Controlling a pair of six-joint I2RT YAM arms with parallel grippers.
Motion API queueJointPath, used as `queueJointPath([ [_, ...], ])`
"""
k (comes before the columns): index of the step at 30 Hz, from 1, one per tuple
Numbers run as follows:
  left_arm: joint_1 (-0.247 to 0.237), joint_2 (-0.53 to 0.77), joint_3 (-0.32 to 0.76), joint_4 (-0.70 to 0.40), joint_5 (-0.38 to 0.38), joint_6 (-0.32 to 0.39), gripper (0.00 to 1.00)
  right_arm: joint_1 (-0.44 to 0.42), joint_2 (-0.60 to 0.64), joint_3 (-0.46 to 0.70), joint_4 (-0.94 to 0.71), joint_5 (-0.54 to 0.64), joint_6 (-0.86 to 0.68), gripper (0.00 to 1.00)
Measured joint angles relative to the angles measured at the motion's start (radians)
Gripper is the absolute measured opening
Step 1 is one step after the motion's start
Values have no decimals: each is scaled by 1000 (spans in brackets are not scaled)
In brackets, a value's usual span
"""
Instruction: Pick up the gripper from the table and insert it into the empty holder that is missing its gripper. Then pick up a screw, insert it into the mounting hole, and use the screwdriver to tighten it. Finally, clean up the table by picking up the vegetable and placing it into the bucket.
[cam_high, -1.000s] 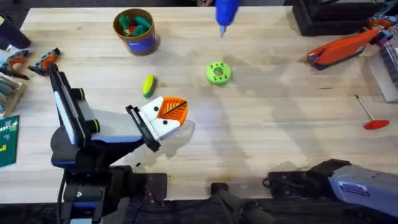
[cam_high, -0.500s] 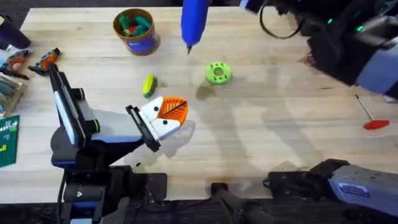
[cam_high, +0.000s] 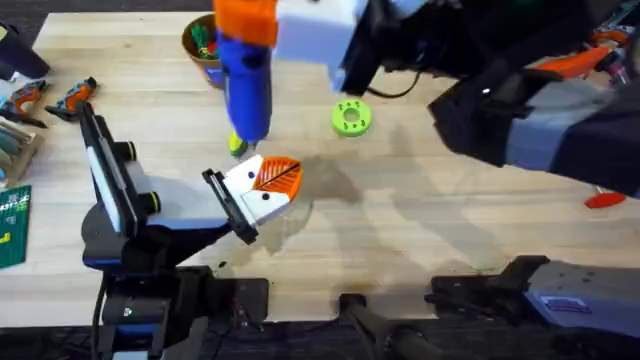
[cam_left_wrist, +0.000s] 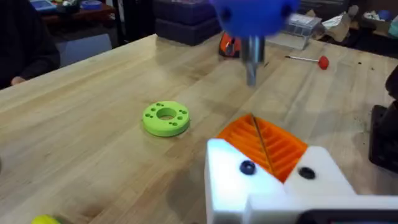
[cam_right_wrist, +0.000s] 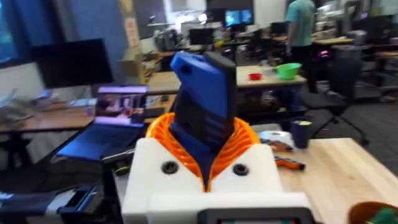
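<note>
Starting at the left of the tabletop, the left claw is seen lying low over the wood, its white holder and orange ribbed gripper pointing toward the middle. Whether its fingers are spread or pressed together cannot be told; nothing is seen between them. In the left wrist view the orange gripper sits seated in the white holder, two dark mounting holes showing in the white face. Both parts are judged rigid, light printed plastic, likely to shift under a hard push, so they are best steadied while the screw is driven.

Just beyond, the blue screwdriver is held upright, tip down, above the left claw, pinched by the right claw; in the right wrist view its blue body is clamped between the orange pads. The driver is judged stiff, smooth-sided and top-heavy, so a grip around its mid-body, as now, is preferred; a slip or tilt would walk the tip off the screw head.

The yellow-green vegetable lies close behind the driver tip, mostly hidden. It looks small, light and rounded, apt to roll, and is best pinched across its short axis. The bucket stands farther back near the far edge, partly covered by the right claw. A green disc lies to the right.
</note>
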Motion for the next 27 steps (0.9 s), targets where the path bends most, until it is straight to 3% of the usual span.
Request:
queueJointPath([
  [15,0,0,0,0,0,0,15,58,62,0,109,-156,-43,26],
  [27,0,0,0,0,0,0,15,77,67,0,107,-187,-123,26],
])
